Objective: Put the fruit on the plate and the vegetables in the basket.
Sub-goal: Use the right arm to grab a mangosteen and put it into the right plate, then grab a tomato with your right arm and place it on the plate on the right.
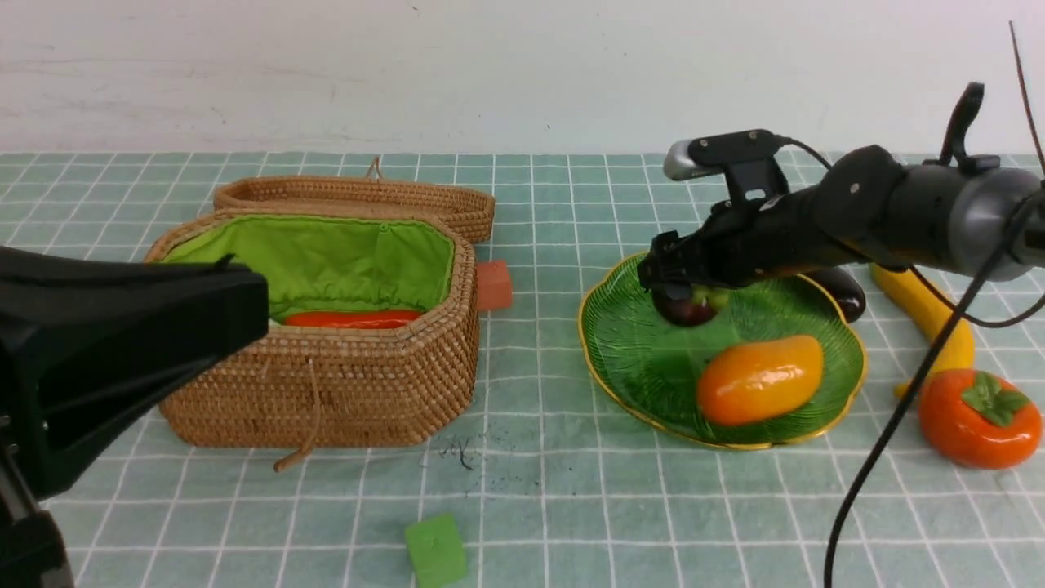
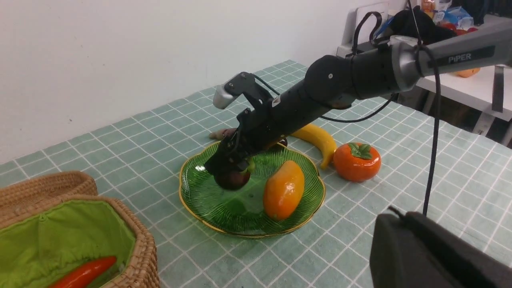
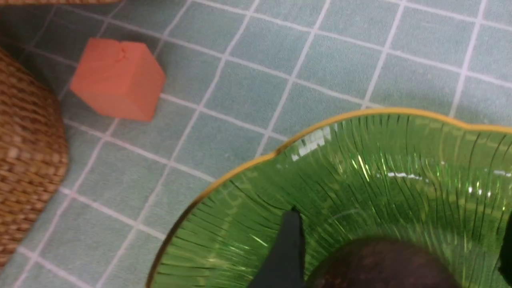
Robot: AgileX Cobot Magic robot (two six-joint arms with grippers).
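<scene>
My right gripper [image 1: 684, 296] hangs low over the green plate [image 1: 637, 359], open, with its fingers either side of the dark purple mangosteen [image 3: 384, 264] and a gap showing on one side. The mangosteen rests on the plate next to the orange-yellow mango [image 1: 759, 380]. Right of the plate lie the banana [image 1: 931, 314] and the persimmon [image 1: 976, 420]. The eggplant [image 1: 845, 292] lies behind the plate, mostly hidden by the arm. An orange-red carrot [image 1: 351, 318] lies in the open wicker basket [image 1: 326, 392]. My left gripper [image 1: 245, 302] is shut and empty, raised in front of the basket's left side.
An orange-red cube [image 1: 494, 286] sits between the basket and the plate. A green cube [image 1: 435, 551] lies near the front edge. The basket's lid [image 1: 359, 196] is folded back behind it. The right arm's cable [image 1: 898, 416] hangs in front of the banana.
</scene>
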